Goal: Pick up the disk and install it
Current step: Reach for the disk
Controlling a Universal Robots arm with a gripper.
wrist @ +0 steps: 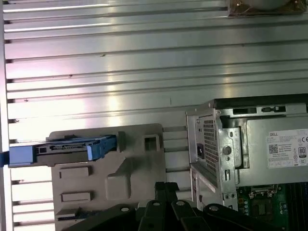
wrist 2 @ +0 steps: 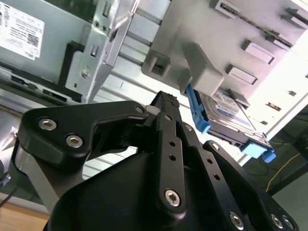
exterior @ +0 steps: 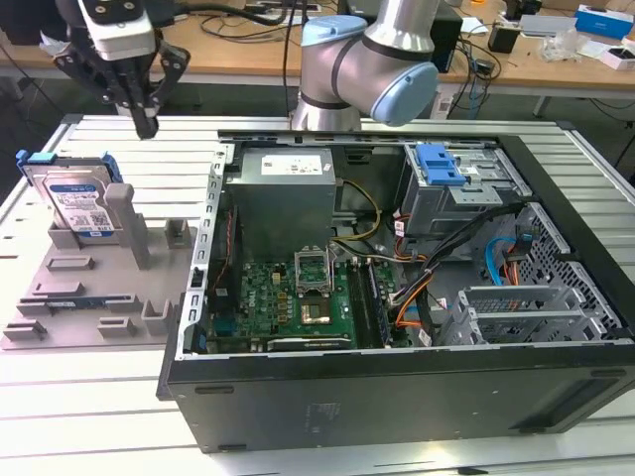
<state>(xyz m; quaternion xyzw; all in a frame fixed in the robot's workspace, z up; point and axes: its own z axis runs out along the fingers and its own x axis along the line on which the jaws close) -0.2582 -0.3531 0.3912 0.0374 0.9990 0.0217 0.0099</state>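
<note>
Big black steel case (exterior: 397, 397) lies open on its side, bays exposed for fitting. At the exterior view's left, a matt grey moulded holder (exterior: 60, 297) props the disk (exterior: 79, 203) on edge, silver slab in glossy blue rails, easy to grab. Above, clear of it, the gripper (exterior: 147, 127) hangs, fingers (wrist 2: 168, 134) pinched together, empty

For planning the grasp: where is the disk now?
On the exterior view's left, the disk stands propped in the grey holder tray, beside the open computer case.
</note>
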